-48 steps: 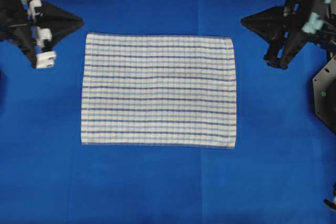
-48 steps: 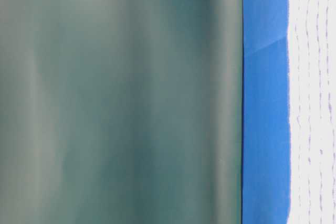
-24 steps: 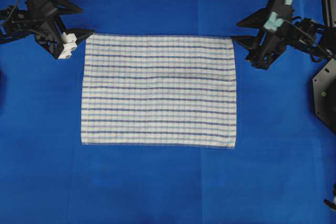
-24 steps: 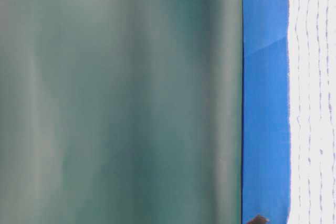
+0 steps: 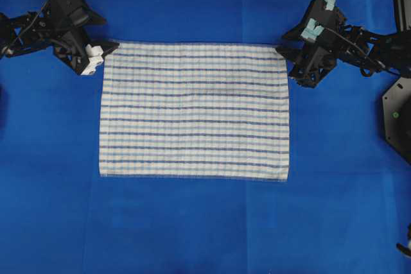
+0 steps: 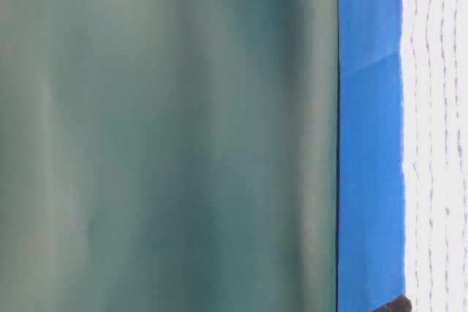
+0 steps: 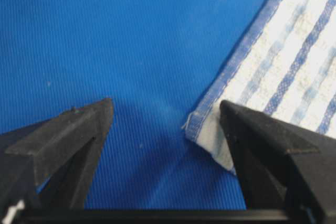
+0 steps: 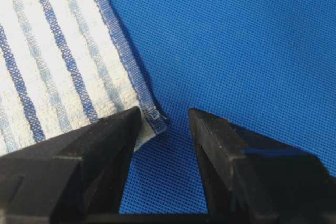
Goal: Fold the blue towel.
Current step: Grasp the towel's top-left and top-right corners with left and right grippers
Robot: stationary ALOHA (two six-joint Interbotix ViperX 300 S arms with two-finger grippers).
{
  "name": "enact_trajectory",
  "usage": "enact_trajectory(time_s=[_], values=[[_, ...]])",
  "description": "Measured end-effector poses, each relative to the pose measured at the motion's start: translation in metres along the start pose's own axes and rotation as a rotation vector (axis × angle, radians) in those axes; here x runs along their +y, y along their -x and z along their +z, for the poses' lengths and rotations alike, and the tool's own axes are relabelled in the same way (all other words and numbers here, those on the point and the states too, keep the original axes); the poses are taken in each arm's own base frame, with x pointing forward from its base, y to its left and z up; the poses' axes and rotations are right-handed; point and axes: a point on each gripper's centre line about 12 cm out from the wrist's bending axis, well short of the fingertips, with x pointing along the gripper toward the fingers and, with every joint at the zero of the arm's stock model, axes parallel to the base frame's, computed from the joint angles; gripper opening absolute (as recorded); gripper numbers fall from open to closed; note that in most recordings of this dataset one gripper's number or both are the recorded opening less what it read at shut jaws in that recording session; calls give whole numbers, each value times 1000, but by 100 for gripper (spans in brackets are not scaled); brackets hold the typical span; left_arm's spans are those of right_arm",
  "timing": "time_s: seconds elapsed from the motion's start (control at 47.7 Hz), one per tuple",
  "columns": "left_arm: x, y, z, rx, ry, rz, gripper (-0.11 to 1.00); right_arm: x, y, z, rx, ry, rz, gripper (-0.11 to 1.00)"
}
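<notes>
- The towel (image 5: pixel 194 111) lies flat and unfolded on the blue-covered desk (image 5: pixel 192 222), about midway between the left and right edges and a little nearer the far edge than the near one in the overhead view.
- It is a rectangle, wider than deep, of white woven cloth crossed by thin stripes running along its length: darker blue ones alternate with paler blue ones, and faint cross lines give a light check.
- A narrow blue hem borders its edges; the wrist views show the coarse weave and the stitched hem at each far corner.
- Its surface looks smooth, with no folds; the far left corner (image 7: pixel 202 129) lies flat.
- The left hand (image 5: pixel 106 48) sits at the towel's far left corner, jaws spread wide; in its wrist view the corner lies between the two fingers, closer to the right-side one.
- The right hand (image 5: pixel 283 49) sits at the far right corner (image 8: pixel 152 116), jaws also wide apart; the corner tip lies in the gap just beside the left-side finger.
- Whether either hand touches the cloth cannot be told.
- The table-level view shows only a strip of towel, blue covering, a blurred green surface and dark gripper parts at the top and bottom edges.
</notes>
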Motion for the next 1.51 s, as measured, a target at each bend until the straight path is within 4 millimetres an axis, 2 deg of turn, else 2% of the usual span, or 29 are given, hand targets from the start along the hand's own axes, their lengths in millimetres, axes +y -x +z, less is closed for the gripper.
enact_trajectory(time_s=[0.168, 0.23, 0.272, 0.356, 0.398, 0.482, 0.524, 0.775, 0.943, 1.152, 1.341, 1.508], values=[[0, -2, 0, 5, 0, 0, 76, 3, 0, -1, 2, 7, 7, 82], [0, -2, 0, 5, 1, 1, 70, 3, 0, 0, 1, 8, 9, 74], [1, -3, 0, 12, 5, 3, 62, 5, 0, -1, 3, 11, 12, 64], [1, -4, 1, 18, 8, 4, 40, 5, 0, -1, 3, 16, 15, 39], [-3, -4, 1, 26, 1, -5, 27, 6, 0, -1, 3, 14, 16, 30], [-9, -3, -1, 37, -15, -21, 9, 5, 0, -1, 4, 16, 15, 28], [-12, -3, -1, 38, -19, -28, 4, 6, 0, -1, 1, 16, 15, 28], [-16, -1, -1, 36, -30, -39, 5, 6, 2, 1, -6, 18, 17, 28], [-21, 8, -4, 58, -45, -57, 4, 7, 11, 14, -50, 12, 25, 28], [-27, 26, 11, 45, -61, -77, 5, 9, 29, 30, -99, 6, 40, 28], [-29, 44, 30, -22, -73, -87, 4, 10, 36, 36, -120, 5, 47, 28], [-29, 49, 30, -30, -72, -88, 4, 11, 36, 37, -120, 6, 49, 28]])
